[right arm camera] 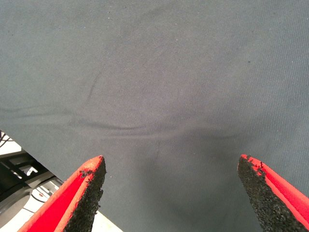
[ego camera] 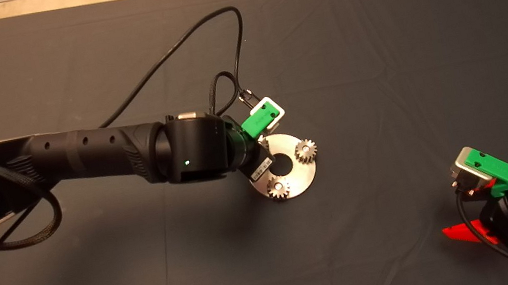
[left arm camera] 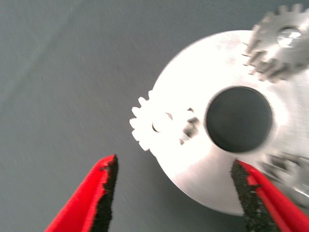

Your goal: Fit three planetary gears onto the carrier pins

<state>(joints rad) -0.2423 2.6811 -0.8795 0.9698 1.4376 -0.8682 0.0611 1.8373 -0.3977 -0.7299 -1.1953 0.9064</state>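
- We see the disc [ego camera: 301,168] near the middle of the surface [ego camera: 371,38], with three gears [ego camera: 306,151] seated on its pins
- Our left tool [left arm camera: 176,193] hangs over the disc, spread wide and holding nothing
- Our right tool [right arm camera: 171,193] waits by the near right corner, wide and empty

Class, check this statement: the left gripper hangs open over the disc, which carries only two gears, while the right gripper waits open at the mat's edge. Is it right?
Not quite. The disc carries three gears: the left wrist view shows the third gear at its rim, hidden under the arm in the head view. The left gripper is open above it, and the right gripper waits open.
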